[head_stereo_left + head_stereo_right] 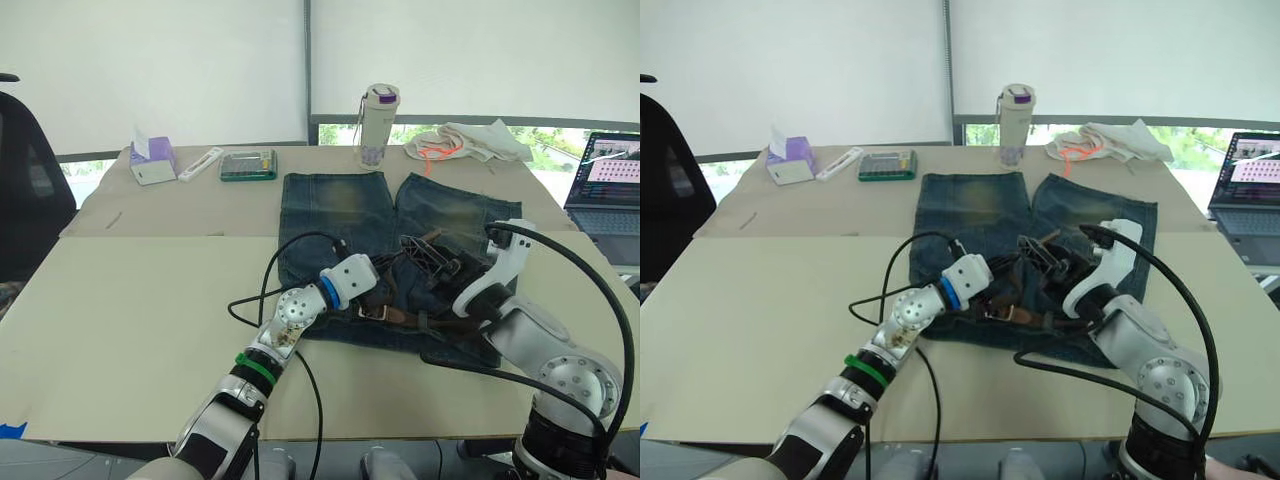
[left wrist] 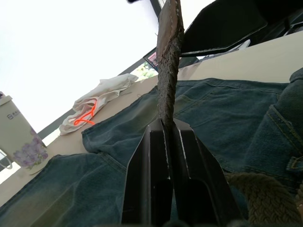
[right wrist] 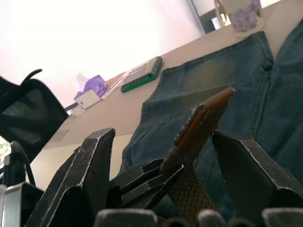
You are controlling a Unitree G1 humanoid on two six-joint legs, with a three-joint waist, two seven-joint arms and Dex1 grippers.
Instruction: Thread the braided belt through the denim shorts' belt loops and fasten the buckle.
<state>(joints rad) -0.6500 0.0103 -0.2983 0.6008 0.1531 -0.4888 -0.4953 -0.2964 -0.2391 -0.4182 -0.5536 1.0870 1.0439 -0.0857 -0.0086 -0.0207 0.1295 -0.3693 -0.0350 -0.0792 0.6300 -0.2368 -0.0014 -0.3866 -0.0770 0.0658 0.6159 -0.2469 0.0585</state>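
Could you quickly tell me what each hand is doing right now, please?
Left hand: shut on the braided belt.
Right hand: open, the belt's tip standing between its fingers.

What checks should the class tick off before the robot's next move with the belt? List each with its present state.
1. Left hand pinching the braided belt near its tip: ok.
2. Right hand open, one finger on each side of the belt tip, ready to take it: ok.
3. Denim shorts lying flat on the table, legs pointing away: ok.
4. Belt passed through the belt loops: cannot tell, the hands cover the waistband.
5. Buckle fastened: not ok, it lies loose on the waistband.
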